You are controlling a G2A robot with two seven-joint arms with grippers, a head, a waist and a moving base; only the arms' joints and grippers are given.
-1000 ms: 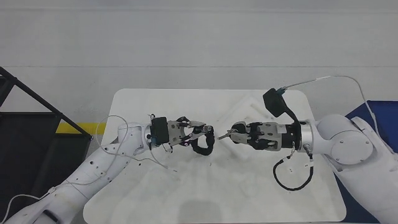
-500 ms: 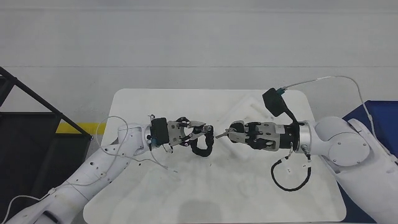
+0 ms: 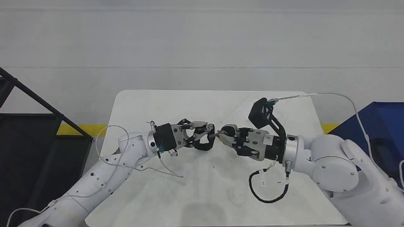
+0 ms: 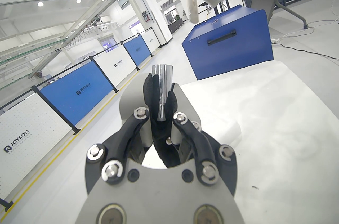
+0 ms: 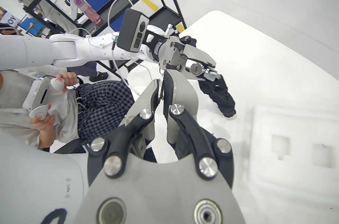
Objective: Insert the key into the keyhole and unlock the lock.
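My left gripper (image 3: 199,135) is shut on the lock (image 4: 161,92), a silver cylinder with a black sleeve. In the right wrist view the lock's round keyhole (image 5: 196,68) faces my right gripper (image 5: 162,84), and the black sleeve (image 5: 219,96) hangs below it. My right gripper (image 3: 227,133) is shut on the silver key (image 4: 192,8), whose blade points toward the lock. In the top view both grippers meet nose to nose over the middle of the white table (image 3: 189,189). The key tip (image 3: 218,136) sits just short of the lock (image 3: 206,141).
A white foam tray (image 5: 291,145) with square recesses lies on the table under the right arm. A black shelf rack (image 3: 25,139) stands off the table's left side. A blue box (image 3: 379,123) stands off its right side.
The right arm has moved left, carrying the key closer to the lock. The left gripper has stayed almost in place with the lock.
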